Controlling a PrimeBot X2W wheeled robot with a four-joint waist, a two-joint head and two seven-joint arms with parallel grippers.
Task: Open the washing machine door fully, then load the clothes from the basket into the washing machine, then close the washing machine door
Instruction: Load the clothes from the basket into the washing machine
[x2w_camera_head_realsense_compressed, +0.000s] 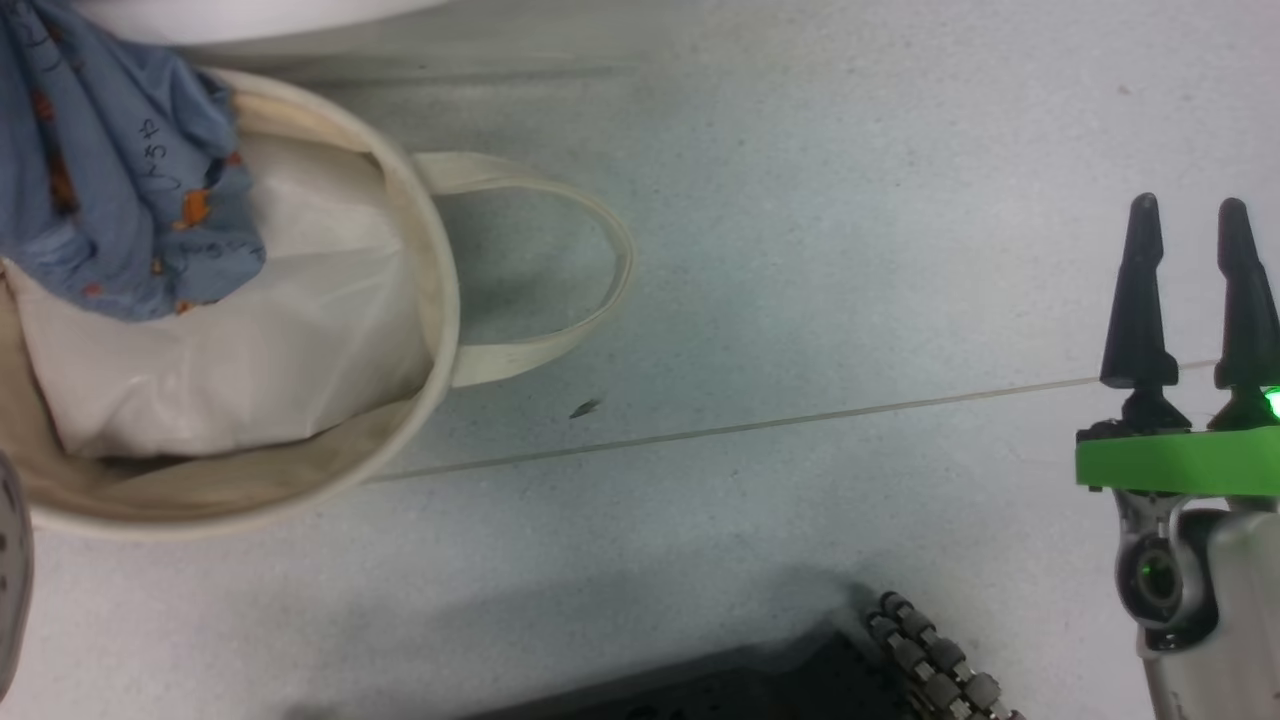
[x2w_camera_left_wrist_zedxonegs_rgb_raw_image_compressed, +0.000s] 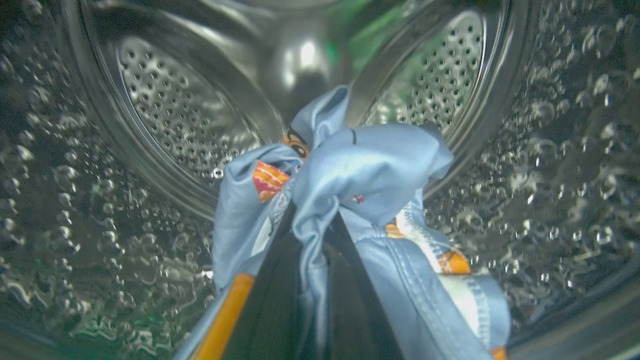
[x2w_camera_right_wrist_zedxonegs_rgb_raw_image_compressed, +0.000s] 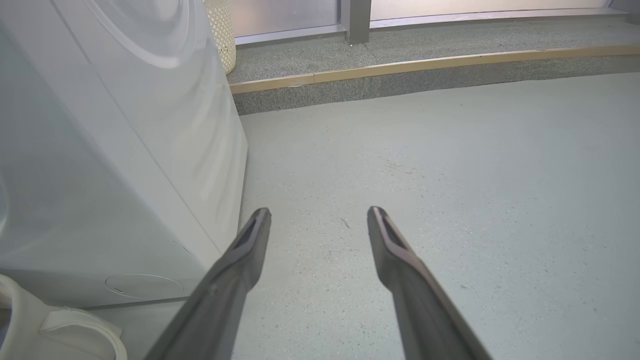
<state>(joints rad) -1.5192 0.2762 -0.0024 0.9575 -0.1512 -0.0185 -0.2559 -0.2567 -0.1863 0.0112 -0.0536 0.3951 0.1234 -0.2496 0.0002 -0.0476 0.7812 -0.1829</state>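
Clothes (x2w_camera_left_wrist_zedxonegs_rgb_raw_image_compressed: 370, 165) clamped in left gripper (x2w_camera_left_wrist_zedxonegs_rgb_raw_image_compressed: 316, 220) fingers inside the washing machine (x2w_camera_left_wrist_zedxonegs_rgb_raw_image_compressed: 175, 115); we should release deep, then back straight out. Right gripper (x2w_camera_right_wrist_zedxonegs_rgb_raw_image_compressed: 319, 212) fingers spread, empty.

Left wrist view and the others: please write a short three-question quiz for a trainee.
1. True or false: the left gripper has its fingers shut on the clothes, inside the steel drum.
2. The right gripper has its fingers: A open, holding nothing; B shut on a sock; C shut on a bottle.
3. Fill in: the cream thing with a loop handle, standing on the floor, is the ___.
Key: 1 true; 2 A; 3 basket.
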